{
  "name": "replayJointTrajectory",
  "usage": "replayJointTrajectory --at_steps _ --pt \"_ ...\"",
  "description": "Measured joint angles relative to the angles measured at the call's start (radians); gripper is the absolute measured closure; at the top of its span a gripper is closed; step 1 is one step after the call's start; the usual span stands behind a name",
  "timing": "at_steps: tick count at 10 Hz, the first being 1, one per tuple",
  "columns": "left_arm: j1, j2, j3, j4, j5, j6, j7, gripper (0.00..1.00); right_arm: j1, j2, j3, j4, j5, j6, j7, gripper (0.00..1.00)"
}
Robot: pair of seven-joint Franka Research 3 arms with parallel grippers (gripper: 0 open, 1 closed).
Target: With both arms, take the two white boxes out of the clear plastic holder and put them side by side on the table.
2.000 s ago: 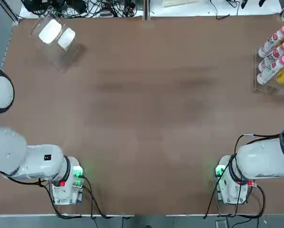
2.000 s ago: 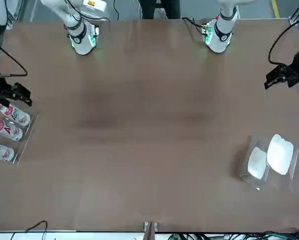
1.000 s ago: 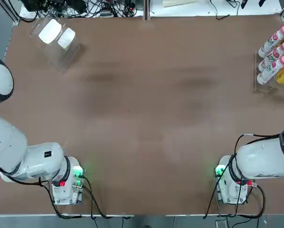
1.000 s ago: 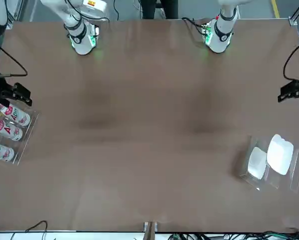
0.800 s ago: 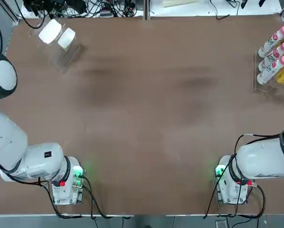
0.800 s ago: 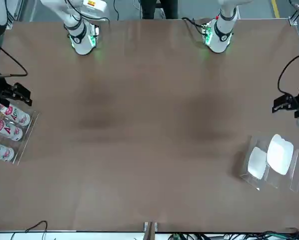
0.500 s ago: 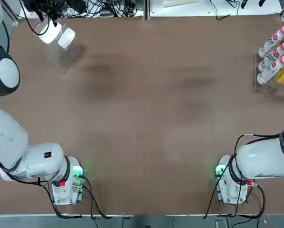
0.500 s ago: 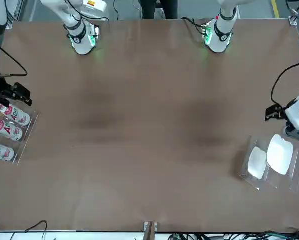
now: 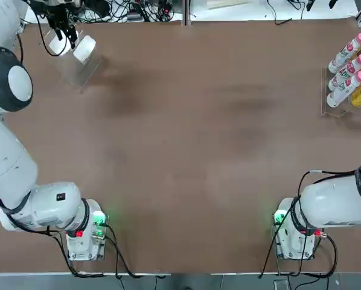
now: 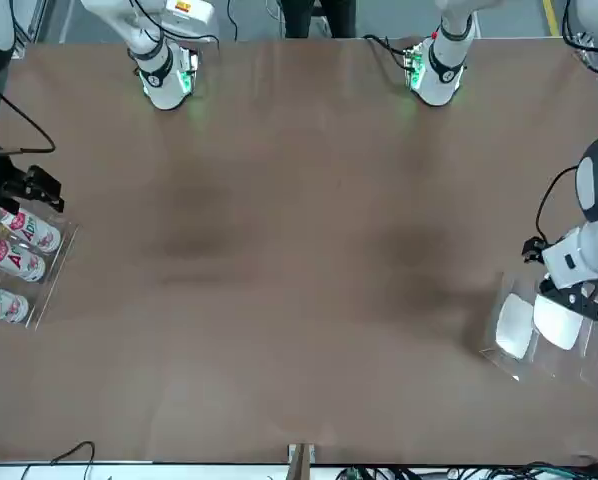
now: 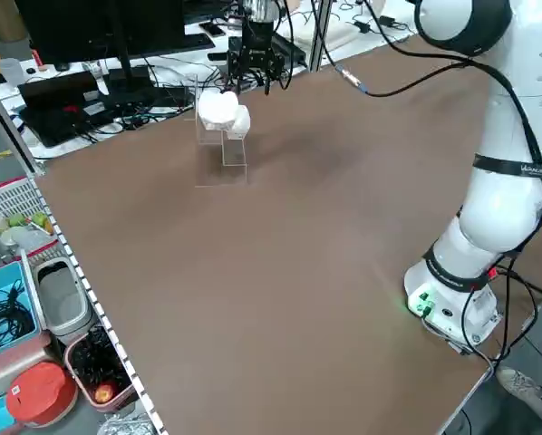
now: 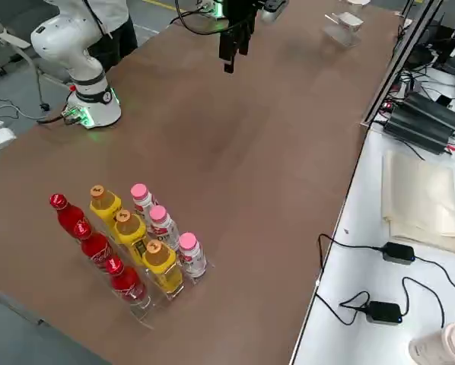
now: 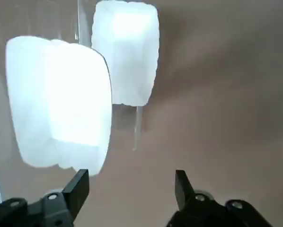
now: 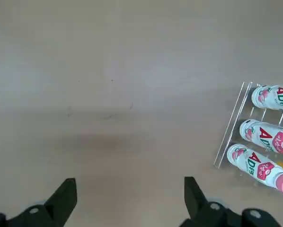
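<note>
**Left hand reaches for the first white box**

While the two white boxes [image 9: 78, 46] sit in the clear plastic holder [image 9: 78, 69] at the far left corner of the counter [image 9: 192, 133], the left hand [image 13: 131, 189] hangs right over them. Its fingers are apart, with nothing between them. The boxes stand on steps, one higher than the other, so each can be picked from above. I think the higher box comes first. The right hand [image 14: 129, 198] waits open and empty above the bare counter, near a rack of bottles [image 14: 267, 142], because its turn is not here yet.
</note>
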Motion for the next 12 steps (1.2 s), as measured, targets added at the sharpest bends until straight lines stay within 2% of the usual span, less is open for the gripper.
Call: replayJointTrajectory --at_steps 2,6,8,11,12 --pt "0.009 0.030 0.000 0.000 0.024 0.019 0.003 0.26 0.000 0.000 0.000 0.000 0.000 0.000 0.000 0.00" --pt "0.031 0.099 0.004 0.001 0.107 0.062 0.007 0.30 0.000 0.000 0.000 0.000 0.000 0.000 0.000 0.00" --pt "0.037 0.106 0.004 0.001 0.116 0.067 0.009 0.40 0.000 0.000 0.001 0.000 0.000 0.000 0.000 0.00" --pt "0.036 0.113 0.004 0.003 0.123 0.068 0.009 0.86 0.000 0.000 0.001 0.000 0.000 0.000 0.000 0.00" --pt "0.035 0.113 0.003 0.007 0.124 0.068 0.009 0.94 0.000 0.000 0.001 0.000 0.000 0.000 0.000 0.00"
